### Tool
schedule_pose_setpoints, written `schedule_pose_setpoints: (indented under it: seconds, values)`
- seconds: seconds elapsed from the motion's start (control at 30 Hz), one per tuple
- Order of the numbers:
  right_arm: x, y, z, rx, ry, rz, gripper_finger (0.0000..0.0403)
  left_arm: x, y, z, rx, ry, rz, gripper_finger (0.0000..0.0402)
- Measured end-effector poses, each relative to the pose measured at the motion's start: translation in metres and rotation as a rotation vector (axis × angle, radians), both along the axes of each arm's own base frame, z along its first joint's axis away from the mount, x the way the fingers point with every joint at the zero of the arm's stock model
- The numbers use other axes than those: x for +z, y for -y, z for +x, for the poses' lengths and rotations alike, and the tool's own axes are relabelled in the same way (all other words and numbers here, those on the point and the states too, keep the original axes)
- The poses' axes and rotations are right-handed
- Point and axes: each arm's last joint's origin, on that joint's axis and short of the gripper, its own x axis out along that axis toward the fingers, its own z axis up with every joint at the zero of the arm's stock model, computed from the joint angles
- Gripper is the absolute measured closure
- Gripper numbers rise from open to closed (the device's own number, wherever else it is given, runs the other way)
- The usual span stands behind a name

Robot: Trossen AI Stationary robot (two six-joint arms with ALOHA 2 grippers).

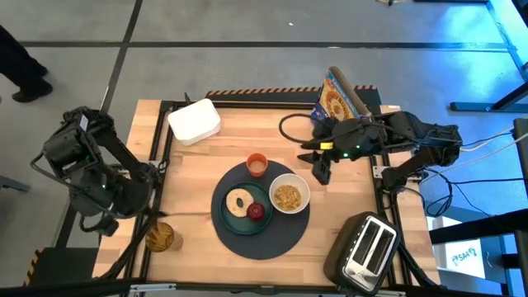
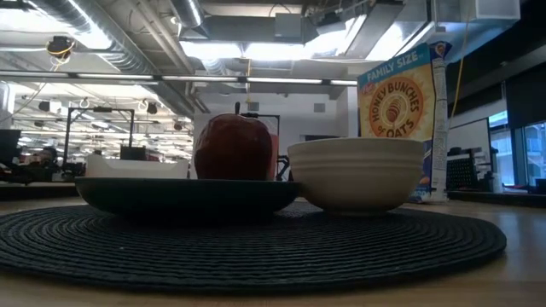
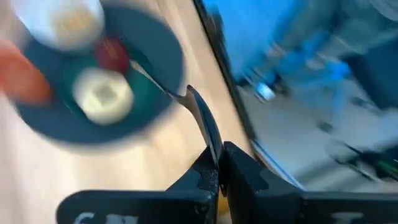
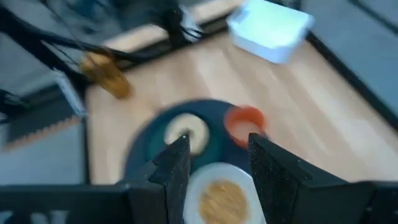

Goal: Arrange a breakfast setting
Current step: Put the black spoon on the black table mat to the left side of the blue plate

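Observation:
The round dark mat (image 1: 272, 241) lies mid-table and carries the teal plate (image 1: 228, 219) with the bagel (image 1: 239, 202) and the red apple (image 1: 256, 211). It also carries the white bowl (image 1: 289, 196), which holds cereal, and the orange cup (image 1: 257, 165). My left gripper (image 1: 154, 213) is left of the mat and shut on a silvery piece of cutlery (image 3: 202, 118). My right gripper (image 1: 320, 169) is open and empty, just beyond the bowl's far right side. In the right wrist view it (image 4: 217, 155) hangs above the bowl (image 4: 221, 199). My left gripper pinches the cutlery piece between its two fingers (image 3: 233, 171) at one end (image 3: 214, 152). The rest sticks out forward past the fingertips toward the mat (image 3: 149, 56), its free end (image 3: 186, 92) bent. It is lifted clear of the table.
A holder with gold-coloured cutlery (image 1: 162, 238) stands near the table's near-left corner. A white lidded box (image 1: 195, 121) sits at the far left, a cereal box (image 1: 338, 99) at the far right and a toaster (image 1: 367, 247) at the near right.

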Motion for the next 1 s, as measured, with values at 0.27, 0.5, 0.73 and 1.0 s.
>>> schedule_pose_setpoints:
  seconds: [0.27,0.5,0.73,1.0]
  values:
    - [-0.006,-0.021,0.059,0.356,0.184,0.239,0.0251,0.001,0.016,0.047,-0.233,0.336,0.301,0.0395]
    - [-0.036,-0.038,0.099,0.622,0.111,0.471,0.0251,-0.003,0.031,0.1,-0.386,0.528,0.498,0.0395]
    - [-0.047,-0.046,0.109,0.763,0.033,0.639,0.0251,-0.021,0.039,0.131,-0.514,0.507,0.573,0.0395]
    - [-0.06,-0.047,0.115,0.729,-0.062,0.696,0.0251,-0.027,0.038,0.146,-0.535,0.521,0.726,0.0395]
